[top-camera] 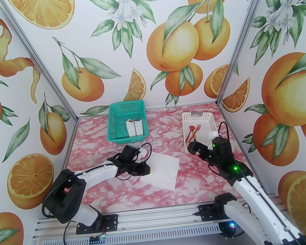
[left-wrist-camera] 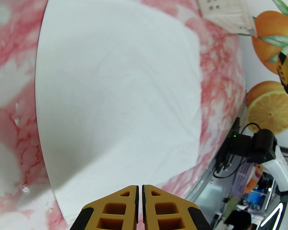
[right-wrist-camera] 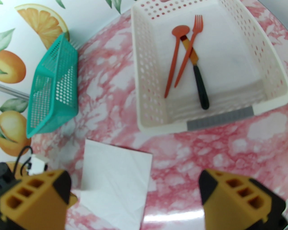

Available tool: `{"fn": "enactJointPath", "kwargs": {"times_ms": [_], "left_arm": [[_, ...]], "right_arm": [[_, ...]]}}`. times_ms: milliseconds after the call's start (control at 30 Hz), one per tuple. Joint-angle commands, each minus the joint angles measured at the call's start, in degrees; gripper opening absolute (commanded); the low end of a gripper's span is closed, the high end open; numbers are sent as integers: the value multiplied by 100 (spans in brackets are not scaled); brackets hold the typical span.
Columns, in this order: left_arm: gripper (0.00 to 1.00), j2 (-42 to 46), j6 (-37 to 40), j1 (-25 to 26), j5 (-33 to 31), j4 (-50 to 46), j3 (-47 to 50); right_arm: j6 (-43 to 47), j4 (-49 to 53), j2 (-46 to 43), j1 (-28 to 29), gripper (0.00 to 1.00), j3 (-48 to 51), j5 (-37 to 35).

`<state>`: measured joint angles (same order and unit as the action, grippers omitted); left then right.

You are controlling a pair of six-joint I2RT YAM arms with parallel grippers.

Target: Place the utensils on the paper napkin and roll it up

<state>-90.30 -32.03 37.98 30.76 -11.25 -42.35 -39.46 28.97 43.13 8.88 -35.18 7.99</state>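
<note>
Flat on the pink marbled counter [top-camera: 192, 181], between the two arms, the paper napkin [top-camera: 162, 170] lies spread open with nothing on it. All three utensils sit well apart from it in the white basket [right-wrist-camera: 139, 78] at the far right. The orange spoon [right-wrist-camera: 174, 63] and fork [right-wrist-camera: 189, 51] lie side by side, and the fork crosses over the darker knife [right-wrist-camera: 200, 87]. The napkin is laid out, but the placing and the rolling are not yet done, so nearly the whole job is left. The right fingers [top-camera: 197, 147] hang spread wide and empty just before the basket's near wall, probably ready to reach in. The left fingers [left-wrist-camera: 136, 193] are pressed almost together over the napkin's edge, with nothing seen between them.
</note>
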Motion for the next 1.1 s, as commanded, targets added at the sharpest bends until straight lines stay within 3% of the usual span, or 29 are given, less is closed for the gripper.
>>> {"fn": "enactJointPath", "kwargs": {"times_ms": [0, 433, 833, 1067], "left_arm": [[10, -13, -211, 58, -353, 454, 144], [6, -339, -363, 59, -677, 588, 267], [5, -366, -1098, 242, -639, 842, 633], [4, -485, -745, 434, -738, 602, 541]], "right_arm": [[-44, -134, -33, 26, 100, 63, -43], [-35, -118, -51, 26, 100, 117, -77], [-35, 85, 63, 26, 100, 55, -267], [-9, 59, 202, 27, 100, 21, -236]]}}
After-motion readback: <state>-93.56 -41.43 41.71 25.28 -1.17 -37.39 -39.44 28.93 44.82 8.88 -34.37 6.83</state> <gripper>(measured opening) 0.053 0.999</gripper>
